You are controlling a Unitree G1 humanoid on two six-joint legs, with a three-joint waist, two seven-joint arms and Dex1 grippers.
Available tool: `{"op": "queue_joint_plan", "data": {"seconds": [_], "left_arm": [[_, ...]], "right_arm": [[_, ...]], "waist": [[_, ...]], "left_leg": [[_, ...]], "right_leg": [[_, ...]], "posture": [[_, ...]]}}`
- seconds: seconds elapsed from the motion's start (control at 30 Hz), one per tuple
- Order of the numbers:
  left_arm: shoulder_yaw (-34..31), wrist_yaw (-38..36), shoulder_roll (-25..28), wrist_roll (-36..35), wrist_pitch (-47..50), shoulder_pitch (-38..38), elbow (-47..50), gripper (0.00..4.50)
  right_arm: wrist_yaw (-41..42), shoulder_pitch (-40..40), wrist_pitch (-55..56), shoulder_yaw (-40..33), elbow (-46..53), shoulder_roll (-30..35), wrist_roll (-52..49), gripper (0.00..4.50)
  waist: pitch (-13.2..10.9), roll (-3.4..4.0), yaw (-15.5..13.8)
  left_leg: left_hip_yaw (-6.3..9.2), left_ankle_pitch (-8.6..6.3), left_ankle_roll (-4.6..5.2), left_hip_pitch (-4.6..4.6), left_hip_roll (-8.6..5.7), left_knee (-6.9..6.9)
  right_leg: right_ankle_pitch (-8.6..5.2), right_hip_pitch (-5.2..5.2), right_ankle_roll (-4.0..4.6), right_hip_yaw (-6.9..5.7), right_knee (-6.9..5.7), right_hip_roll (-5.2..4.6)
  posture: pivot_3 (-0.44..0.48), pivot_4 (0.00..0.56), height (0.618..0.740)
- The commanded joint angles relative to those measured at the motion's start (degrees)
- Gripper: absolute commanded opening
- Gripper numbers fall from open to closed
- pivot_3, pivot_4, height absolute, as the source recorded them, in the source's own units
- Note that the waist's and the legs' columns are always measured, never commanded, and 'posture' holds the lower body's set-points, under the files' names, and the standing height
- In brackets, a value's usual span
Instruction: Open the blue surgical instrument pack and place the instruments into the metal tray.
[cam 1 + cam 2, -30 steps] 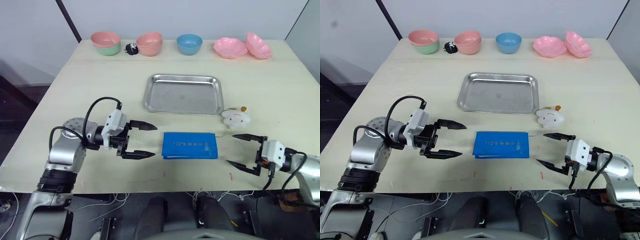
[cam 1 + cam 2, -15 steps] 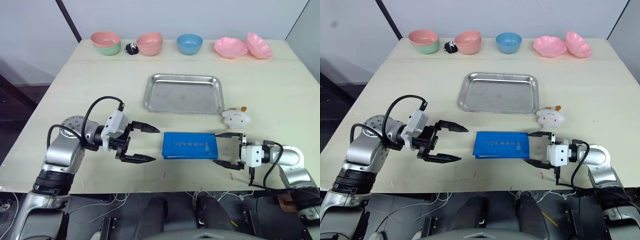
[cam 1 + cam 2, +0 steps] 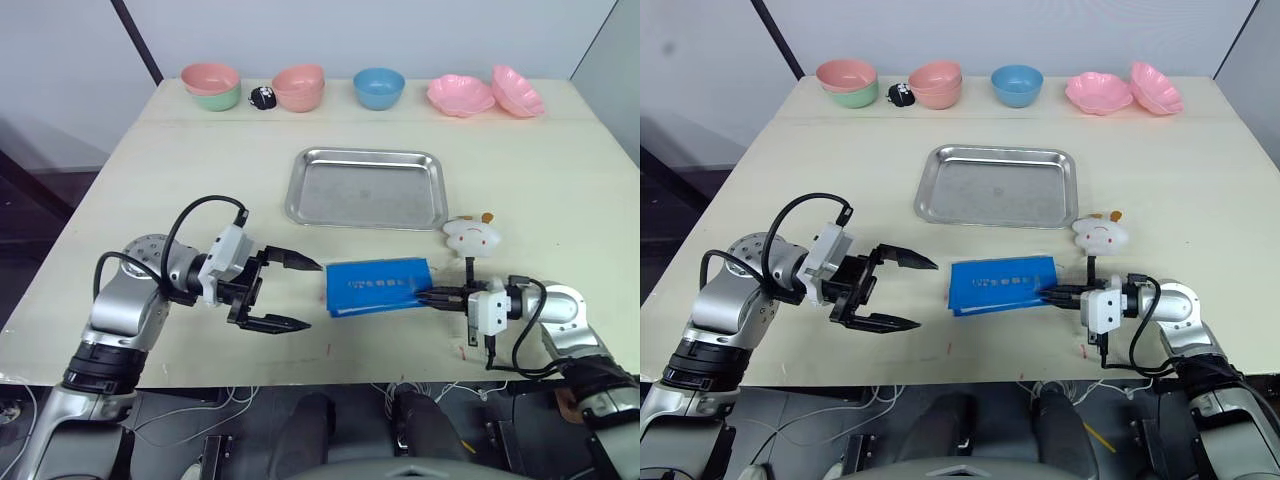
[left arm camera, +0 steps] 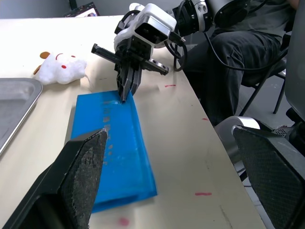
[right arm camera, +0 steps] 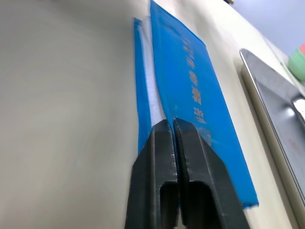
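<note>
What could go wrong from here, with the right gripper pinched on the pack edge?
The right gripper is shut on only the edge of the blue surgical instrument pack; the flap could slip out, or the whole pack may drag instead of opening, since the open left gripper hangs apart from it and nothing pins it down. If the pack opens abruptly, instruments might spill onto the table rather than reach the metal tray.

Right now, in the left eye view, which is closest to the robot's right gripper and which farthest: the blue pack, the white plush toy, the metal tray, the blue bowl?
1. Blue pack: pinched in the right gripper.
2. White plush toy: just behind it.
3. Metal tray: mid-table.
4. Blue bowl: far edge.
</note>
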State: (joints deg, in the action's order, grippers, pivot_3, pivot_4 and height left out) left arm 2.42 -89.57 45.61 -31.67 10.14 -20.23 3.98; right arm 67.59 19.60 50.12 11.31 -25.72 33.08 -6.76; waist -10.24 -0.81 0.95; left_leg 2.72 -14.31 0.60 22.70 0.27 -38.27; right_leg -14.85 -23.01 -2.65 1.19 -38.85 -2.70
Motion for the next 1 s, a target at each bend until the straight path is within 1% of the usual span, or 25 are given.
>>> {"op": "queue_joint_plan", "data": {"seconds": [0.03,0.2,0.37,0.47,0.6,0.7,0.8,0.9,1.0], "left_arm": [[-0.1,-2.9,0.6,-0.8,-2.3,-0.6,1.0,4.5],[-0.3,-2.8,0.1,-0.5,-3.6,-0.7,0.2,4.5],[0.0,-2.4,0.1,0.0,-4.9,0.6,0.3,4.5],[-0.2,-2.0,0.1,-0.5,-4.5,1.2,1.0,4.5],[-0.3,-1.8,0.2,-0.8,-4.2,1.6,1.7,4.5],[-0.1,-1.7,0.1,-0.8,-4.1,1.6,1.9,4.5],[-0.1,-1.7,-0.1,-0.9,-4.1,1.2,1.6,4.5],[-0.1,-1.4,-0.7,-0.7,-4.2,0.1,0.4,4.5],[-0.4,-0.9,-1.6,-0.7,-4.1,-1.1,-1.4,4.5]], "right_arm": [[-0.1,0.4,-0.1,0.9,1.6,0.2,-1.0,0.09],[1.9,-1.6,-6.8,1.5,7.7,2.2,-5.2,0.09],[4.8,-7.1,-22.2,1.4,21.1,7.1,-12.0,0.09],[4.5,-9.6,-31.9,0.4,28.8,9.3,-16.4,0.09],[3.5,-10.8,-44.1,-1.6,35.2,10.9,-23.2,0.09],[2.5,-10.0,-53.5,-3.2,36.4,11.6,-27.1,0.09],[2.0,-7.4,-61.0,-4.2,35.5,11.7,-29.0,0.09],[2.5,-3.6,-64.9,-4.6,32.4,10.5,-29.4,0.09],[3.7,0.0,-65.9,-4.6,26.9,8.9,-27.8,0.09]], "waist": [[0.0,0.0,0.0],[0.0,0.0,0.0],[0.0,0.02,-0.2],[0.0,0.01,-0.2],[0.0,0.02,-0.1],[0.0,0.01,-0.2],[0.0,0.01,-0.2],[0.0,0.01,-0.1],[0.0,0.01,-0.2]], "left_leg": [[0.0,0.0,0.0,0.0,0.0,0.0],[0.01,0.0,0.0,0.0,0.0,0.0],[0.01,0.0,0.0,0.02,0.0,0.0],[0.03,0.0,0.0,0.03,0.0,0.0],[0.04,0.0,0.0,0.02,0.01,0.0],[0.05,0.0,0.0,0.03,0.01,0.0],[0.05,0.0,0.0,0.04,0.0,0.0],[0.05,0.0,0.0,0.04,0.0,0.0],[0.05,0.0,0.0,0.05,-0.01,0.0]], "right_leg": [[0.0,0.0,0.0,0.0,0.0,0.0],[0.0,0.0,0.0,0.0,0.0,0.0],[0.0,0.0,0.0,0.01,0.01,-0.02],[0.0,0.0,0.0,-0.01,0.01,-0.03],[0.0,0.0,0.0,-0.02,0.0,0.0],[0.0,0.0,0.0,-0.03,0.02,-0.01],[0.0,0.0,0.0,-0.04,0.03,-0.02],[0.0,0.0,0.0,-0.04,0.02,0.0],[0.0,0.0,0.0,-0.08,0.05,0.0]], "posture": [[0.0,0.15,0.74],[0.0,0.15,0.74],[0.0,0.15,0.74],[0.0,0.15,0.74],[0.0,0.15,0.74],[0.0,0.15,0.74],[0.0,0.15,0.74],[0.0,0.15,0.74],[0.0,0.15,0.74]]}}
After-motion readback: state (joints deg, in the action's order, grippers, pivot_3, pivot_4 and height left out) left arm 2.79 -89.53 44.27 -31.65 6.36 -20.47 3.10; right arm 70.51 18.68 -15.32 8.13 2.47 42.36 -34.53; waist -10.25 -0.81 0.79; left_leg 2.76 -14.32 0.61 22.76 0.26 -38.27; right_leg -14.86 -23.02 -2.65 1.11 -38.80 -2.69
